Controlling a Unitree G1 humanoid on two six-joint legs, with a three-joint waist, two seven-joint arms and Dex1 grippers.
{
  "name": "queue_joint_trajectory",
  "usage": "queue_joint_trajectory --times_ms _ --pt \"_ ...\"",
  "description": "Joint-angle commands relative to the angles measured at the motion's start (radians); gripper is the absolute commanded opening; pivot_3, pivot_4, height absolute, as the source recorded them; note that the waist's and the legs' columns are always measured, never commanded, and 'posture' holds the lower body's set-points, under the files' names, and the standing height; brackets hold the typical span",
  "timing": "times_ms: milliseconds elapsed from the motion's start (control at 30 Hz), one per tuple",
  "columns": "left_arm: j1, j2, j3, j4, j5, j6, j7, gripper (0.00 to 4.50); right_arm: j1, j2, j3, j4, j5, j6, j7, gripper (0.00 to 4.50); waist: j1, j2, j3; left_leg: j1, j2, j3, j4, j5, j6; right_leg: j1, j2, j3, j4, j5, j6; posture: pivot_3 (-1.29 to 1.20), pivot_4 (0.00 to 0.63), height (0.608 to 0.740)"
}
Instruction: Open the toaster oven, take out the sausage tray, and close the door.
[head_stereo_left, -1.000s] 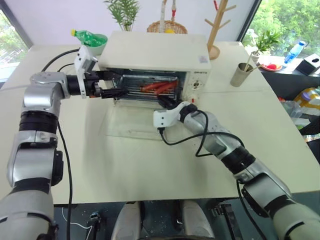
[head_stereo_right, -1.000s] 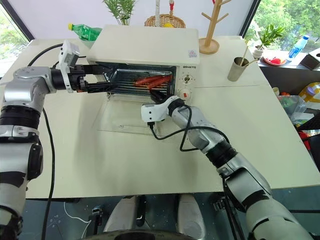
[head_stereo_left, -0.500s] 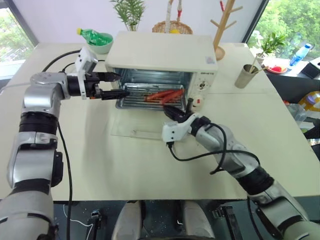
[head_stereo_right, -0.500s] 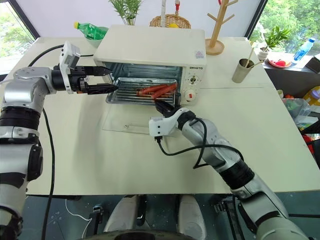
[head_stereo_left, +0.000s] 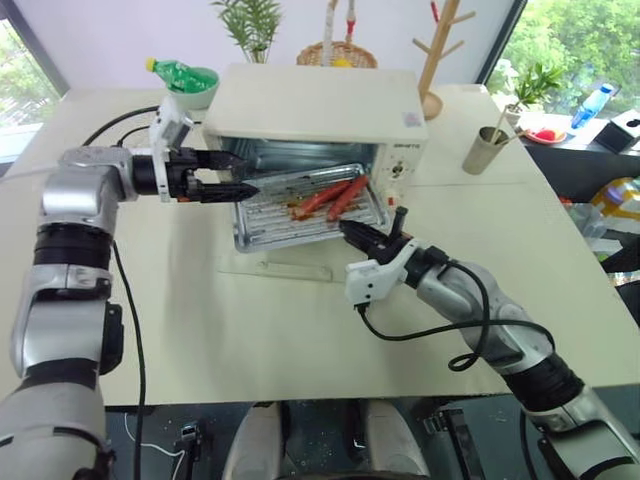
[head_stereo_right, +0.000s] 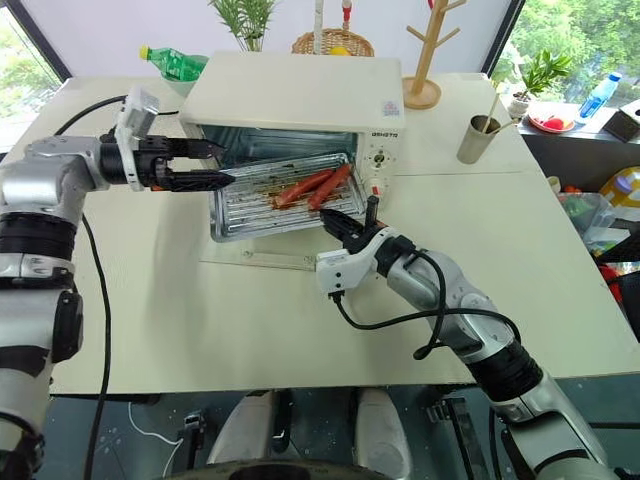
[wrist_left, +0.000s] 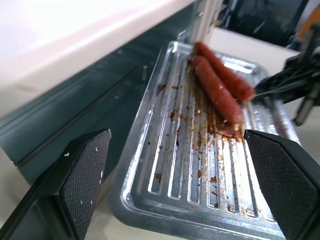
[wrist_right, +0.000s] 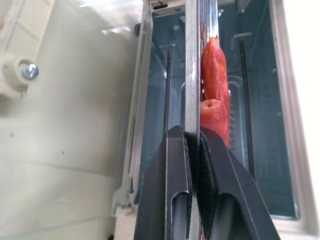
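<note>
Tray (head_stereo_left: 305, 208): silver, ribbed, stained; centre of the frame in the head views, most of it drawn out of the oven (head_stereo_left: 318, 112) mouth and held above the door (head_stereo_left: 280, 262), which lies open flat on the table (head_stereo_left: 200, 320). Long axis runs left-right across the frame, parallel to the oven front, the right end tipped slightly higher; its front long edge faces the robot. Sausages (head_stereo_left: 332, 197): red, at the tray's right end, lying slantwise with their far ends toward the upper right. Right tool (head_stereo_left: 352, 232): fingers pinched tight on the tray's front right rim, reaching in from lower right. Left tool (head_stereo_left: 232, 175): fingers spread wide, holding nothing, just beside the tray's left end at the oven's left edge. Against the picture a second ago: the tray then sat deep inside the oven with only its front showing; it is now mostly outside, and the right tool has drawn back with it toward the lower part of the frame. Right wrist view: the rim seen edge-on as a thin strip clamped between the two pads (wrist_right: 175, 165), which the head views cannot resolve. Left wrist view: the grease-streaked ribs and the empty oven interior beside the tray.
</note>
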Motion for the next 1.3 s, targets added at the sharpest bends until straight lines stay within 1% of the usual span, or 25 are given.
queue_joint_trajectory --times_ms 33,167,233,300,333,433,500,567,633,767,900,1033,1167,1267,1300 --pt "0.044 0.070 0.068 -0.098 -0.069 0.113 -0.016 4.50 0.014 -0.018 -0.058 -0.055 0.029 -0.053 -0.024 0.22 -0.005 0.000 0.000 0.000 0.000 0.000 0.000 0.000 0.000 0.000 0.000 0.000 0.000 0.000 0.000 0.00 0.150 0.740" --pt "0.161 0.149 0.139 -0.219 -0.154 0.279 -0.002 4.50 0.036 -0.040 -0.073 -0.048 0.044 -0.124 -0.026 0.22 -0.008 0.000 0.000 0.002 0.001 0.000 -0.001 0.000 0.000 0.000 0.000 0.000 0.000 0.000 0.000 0.00 0.150 0.740" --pt "0.258 0.183 0.212 -0.308 -0.220 0.394 0.037 4.50 0.039 -0.050 -0.077 -0.038 0.052 -0.160 -0.029 0.22 -0.010 0.000 0.000 0.002 0.002 0.001 -0.001 0.000 0.000 0.000 0.001 0.001 0.000 0.000 0.000 0.00 0.150 0.740" --pt "0.355 0.194 0.280 -0.403 -0.284 0.495 0.084 4.50 0.038 -0.056 -0.082 -0.029 0.059 -0.193 -0.033 0.22 -0.009 0.000 0.000 0.002 0.002 0.001 -0.001 0.000 0.000 0.000 0.001 0.001 0.000 0.000 0.000 0.00 0.150 0.740" --pt "0.423 0.194 0.313 -0.467 -0.317 0.544 0.105 4.50 0.037 -0.059 -0.083 -0.019 0.064 -0.216 -0.036 0.22 -0.008 0.000 0.000 0.002 0.003 0.001 -0.001 0.000 0.000 0.000 0.001 0.001 0.001 0.000 0.000 0.00 0.150 0.740" --pt "0.566 0.180 0.391 -0.608 -0.397 0.636 0.170 4.50 0.035 -0.065 -0.085 -0.002 0.076 -0.276 -0.042 0.22 -0.003 0.000 0.000 0.004 0.004 0.001 -0.002 0.000 0.000 0.001 0.000 0.002 0.000 0.000 0.000 0.00 0.150 0.740" --pt "0.631 0.137 0.454 -0.671 -0.467 0.734 0.244 4.50 0.028 -0.072 -0.076 0.021 0.080 -0.327 -0.044 0.22 0.000 -0.001 0.000 0.004 0.004 0.001 -0.001 0.000 0.000 0.002 0.000 0.002 0.000 -0.001 0.000 0.00 0.150 0.740" --pt "0.671 0.103 0.495 -0.716 -0.519 0.789 0.300 4.50 0.022 -0.076 -0.073 0.044 0.079 -0.363 -0.045 0.22 0.000 -0.001 0.000 0.005 0.004 0.000 -0.001 0.000 0.000 0.003 -0.001 0.002 0.000 -0.001 -0.001 0.00 0.150 0.740" --pt "0.689 0.055 0.535 -0.745 -0.563 0.832 0.373 4.50 0.018 -0.080 -0.075 0.066 0.079 -0.393 -0.047 0.22 0.000 -0.001 0.000 0.005 0.004 0.000 0.000 0.000 0.000 0.004 -0.001 0.002 0.000 -0.001 -0.001 0.00 0.150 0.740" --pt "0.660 -0.069 0.619 -0.742 -0.652 0.951 0.537 4.50 0.011 -0.087 -0.077 0.088 0.075 -0.450 -0.050 0.22 -0.001 -0.001 0.000 0.007 0.003 0.000 -0.001 0.000 0.000 0.004 0.000 0.003 0.001 0.000 -0.001 0.00 0.150 0.740" --pt "0.683 -0.164 0.626 -0.783 -0.691 0.972 0.650 4.50 0.007 -0.085 -0.080 0.096 0.084 -0.480 -0.043 0.22 -0.002 -0.002 -0.001 0.007 0.003 0.000 -0.001 0.000 0.000 0.004 0.000 0.004 0.001 0.000 0.000 0.00 0.150 0.740" --pt "0.677 -0.243 0.622 -0.770 -0.715 0.990 0.748 4.50 0.005 -0.082 -0.082 0.093 0.089 -0.492 -0.034 0.22 -0.002 -0.002 -0.001 0.008 0.003 -0.001 -0.001 0.000 0.000 0.004 0.000 0.004 0.001 0.000 0.000 0.00 0.150 0.740" --pt "0.652 -0.297 0.622 -0.747 -0.746 1.007 0.823 4.50 0.000 -0.077 -0.083 0.092 0.084 -0.487 -0.030 0.22 -0.002 -0.002 -0.001 0.008 0.003 0.000 -0.001 0.000 -0.001 0.005 0.000 0.004 0.001 0.000 0.000 0.00 0.150 0.740" --pt "0.647 -0.314 0.625 -0.716 -0.767 1.010 0.850 4.50 -0.001 -0.075 -0.085 0.090 0.079 -0.480 -0.028 0.22 -0.002 -0.002 -0.001 0.008 0.002 0.000 -0.001 0.000 -0.001 0.005 0.000 0.004 0.001 0.000 0.000 0.00 0.150 0.740" --pt "0.647 -0.317 0.625 -0.705 -0.773 1.009 0.855 4.24 -0.001 -0.075 -0.086 0.089 0.079 -0.479 -0.028 0.16 -0.002 -0.002 -0.001 0.008 0.002 0.000 -0.001 0.000 -0.001 0.005 0.000 0.004 0.001 0.000 0.000 0.00 0.150 0.740"
